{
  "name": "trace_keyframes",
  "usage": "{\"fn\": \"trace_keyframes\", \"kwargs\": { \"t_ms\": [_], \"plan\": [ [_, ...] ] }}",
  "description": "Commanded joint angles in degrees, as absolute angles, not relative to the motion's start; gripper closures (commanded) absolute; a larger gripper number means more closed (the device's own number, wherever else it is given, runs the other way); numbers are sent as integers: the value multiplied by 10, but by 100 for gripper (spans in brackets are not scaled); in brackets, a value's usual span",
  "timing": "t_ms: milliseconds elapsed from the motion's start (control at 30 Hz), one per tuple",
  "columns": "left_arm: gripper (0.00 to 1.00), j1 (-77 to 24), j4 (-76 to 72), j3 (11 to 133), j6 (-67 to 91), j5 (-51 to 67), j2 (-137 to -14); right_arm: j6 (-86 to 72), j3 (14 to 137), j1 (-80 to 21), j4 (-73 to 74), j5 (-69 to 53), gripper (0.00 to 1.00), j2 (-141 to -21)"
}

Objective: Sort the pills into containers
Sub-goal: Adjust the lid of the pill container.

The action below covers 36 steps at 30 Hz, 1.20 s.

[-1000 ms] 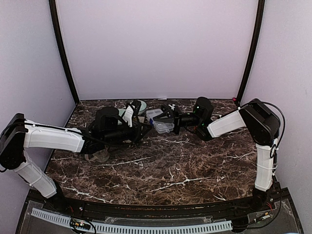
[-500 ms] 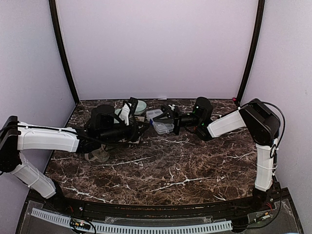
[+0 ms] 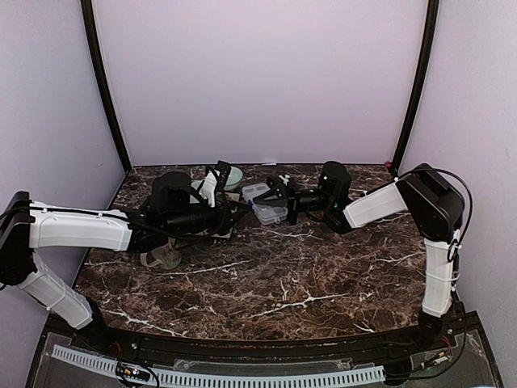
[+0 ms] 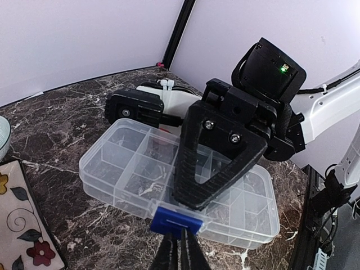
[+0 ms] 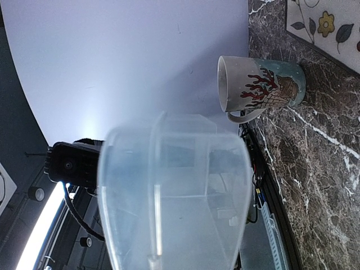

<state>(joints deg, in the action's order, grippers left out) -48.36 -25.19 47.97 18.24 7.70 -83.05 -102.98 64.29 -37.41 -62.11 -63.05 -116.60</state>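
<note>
At table [image 3: 283,275] back: one organiser box [image 4: 129,163], right gripper [image 4: 194,191] clamped on it, left gripper [image 4: 180,254] shut, tips at its one blue latch [image 4: 175,220]

- left arm [image 3: 81,229]: elbow has dropped back and outward, away from the hand; forearm now lies flatter.
- left gripper [image 4: 180,243]: pushed forward a touch, tips closed at the blue latch [image 4: 175,219] of the box [image 4: 121,163].
- right gripper [image 3: 280,200]: practically still.
- most of the shift came early; hardly any in the last half-second.
</note>
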Motion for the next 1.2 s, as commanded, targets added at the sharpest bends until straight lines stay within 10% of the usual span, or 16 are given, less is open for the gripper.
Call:
{"fn": "trace_keyframes", "kwargs": {
  "t_ms": [0,667,933,1167],
  "plan": [
    [93,-482,-252,504,180,88,-840,-1023,656,-378,-629,-635,100,-1156],
    [93,-481,-269,516,178,70,-868,-1055,645,-384,-670,-632,100,-1159],
    [92,-481,-205,495,178,28,-827,-630,699,-360,-147,-587,100,-1120],
    [92,-481,-179,500,183,27,-830,-576,656,-361,-147,-555,100,-1142]
  ]
}}
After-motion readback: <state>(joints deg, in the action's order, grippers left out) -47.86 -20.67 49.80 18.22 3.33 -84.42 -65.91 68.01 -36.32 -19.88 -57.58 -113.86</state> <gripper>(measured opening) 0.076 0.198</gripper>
